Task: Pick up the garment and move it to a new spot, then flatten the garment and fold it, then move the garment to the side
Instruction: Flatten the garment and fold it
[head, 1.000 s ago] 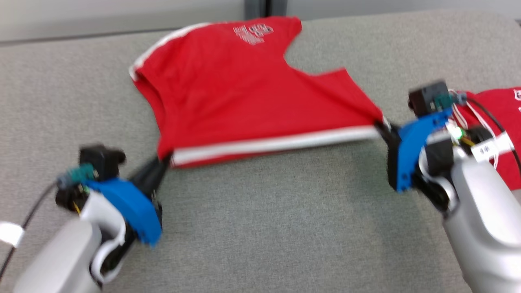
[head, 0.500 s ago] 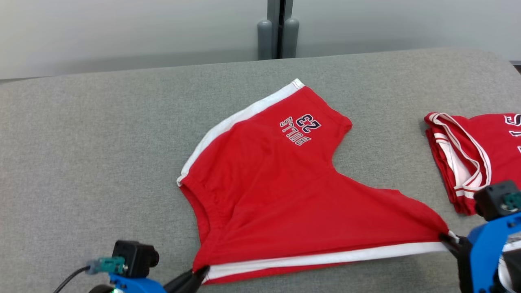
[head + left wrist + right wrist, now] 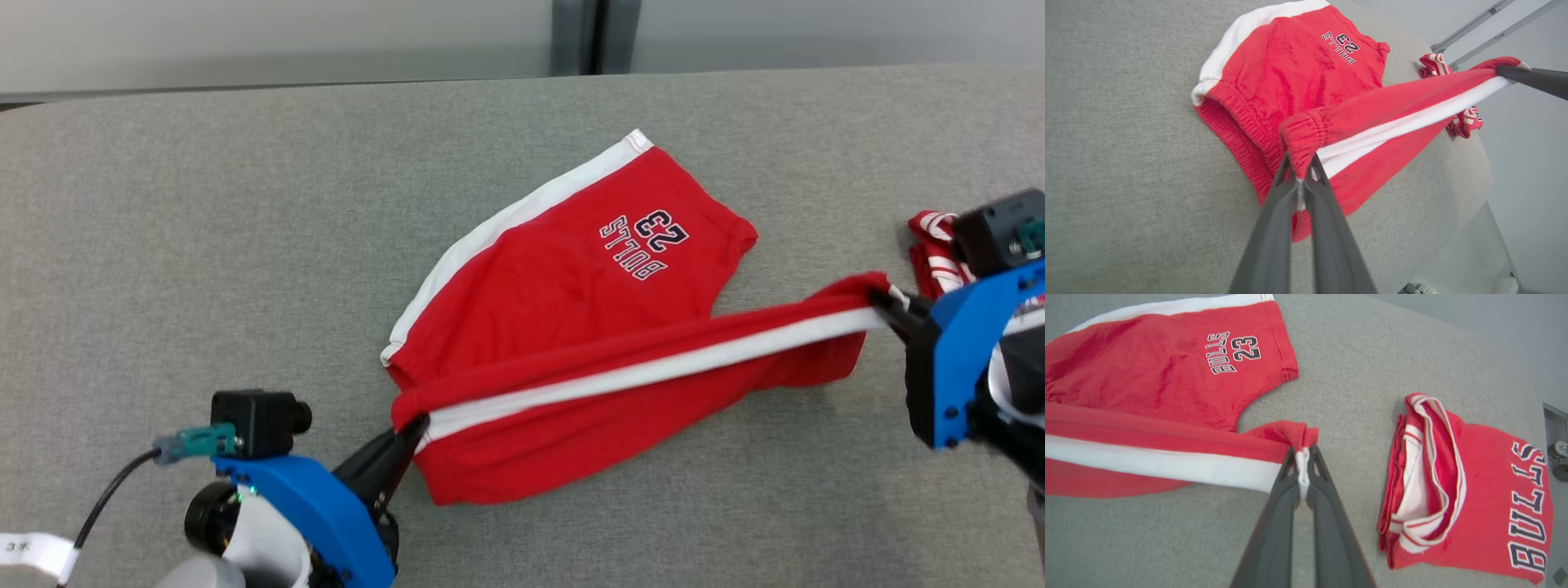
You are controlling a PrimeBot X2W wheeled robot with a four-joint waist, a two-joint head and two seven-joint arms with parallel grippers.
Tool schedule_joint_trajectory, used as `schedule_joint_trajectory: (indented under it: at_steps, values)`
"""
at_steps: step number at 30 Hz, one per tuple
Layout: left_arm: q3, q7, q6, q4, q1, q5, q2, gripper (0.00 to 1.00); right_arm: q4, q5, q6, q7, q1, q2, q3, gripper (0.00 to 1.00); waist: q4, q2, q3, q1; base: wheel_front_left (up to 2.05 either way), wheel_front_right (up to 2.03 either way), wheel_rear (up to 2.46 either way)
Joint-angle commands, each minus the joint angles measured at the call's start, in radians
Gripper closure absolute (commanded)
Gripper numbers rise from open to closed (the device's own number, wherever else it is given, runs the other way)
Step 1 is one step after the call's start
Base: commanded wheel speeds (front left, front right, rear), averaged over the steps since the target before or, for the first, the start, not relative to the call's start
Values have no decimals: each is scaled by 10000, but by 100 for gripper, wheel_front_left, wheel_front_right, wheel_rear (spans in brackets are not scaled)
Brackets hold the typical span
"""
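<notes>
Fingertips of your left gripper [image 3: 411, 426] are pinched tight on the waistband corner of the red shorts [image 3: 571, 310], near the front edge of the grey worktop [image 3: 204, 245], left of its middle. Your right gripper [image 3: 883, 304] is clamped on the hem end of the same white-striped side, toward the right edge. Between the two grips that side is lifted and pulled taut, with cloth sagging beneath it. The other leg, printed BULLS 23, lies flat on the worktop behind the raised side. Just beyond your right gripper a folded red Bulls jersey [image 3: 1478, 498] lies near the right edge, apart from the shorts.
</notes>
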Motion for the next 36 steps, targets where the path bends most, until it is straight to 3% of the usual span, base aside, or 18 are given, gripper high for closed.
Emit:
schedule_joint_trajectory:
  at_steps: [1,10,20,21,22,23,24,25,36]
  values:
    - [152,-197,-143,454,-526,-83,-283,100,677,69,-1,-349,-769,-263,249,100,322,0,293,-1,0,0,0]
    - [136,-740,-946,2950,-2425,-226,-1839,100,3744,241,0,-1734,-3856,-755,1496,100,1302,0,1177,-1,0,0,0]
    - [40,-1563,-1536,5290,-3785,-63,-3128,100,6654,20,0,-3397,-6037,-666,2396,100,2012,0,1838,-1,0,0,0]
    - [33,-1633,-1597,5424,-3857,-48,-3211,100,6861,42,0,-3577,-6155,-650,2492,95,2038,0,1847,-1,0,0,0]
    - [21,-1715,-1643,5553,-3921,-25,-3282,100,7067,63,0,-3734,-6234,-641,2580,58,2055,0,1855,-1,0,0,0]
    - [10,-1780,-1715,5649,-3971,-7,-3341,87,7279,95,0,-3888,-6294,-623,2640,15,2063,0,1857,-1,0,0,0]
    - [1,-1844,-1791,5744,-4006,-33,-3389,20,7451,150,0,-4062,-6360,-580,2701,0,2068,0,1847,-1,0,0,0]
    - [-13,-1906,-1871,5827,-4038,-42,-3426,0,7610,189,0,-4274,-6440,-548,2753,0,2073,0,1833,-1,0,0,0]
    - [383,-3210,-2393,6164,-3140,-296,-3550,0,8888,1323,0,-6234,-6013,-560,2890,0,2014,0,939,-1,0,0,0]
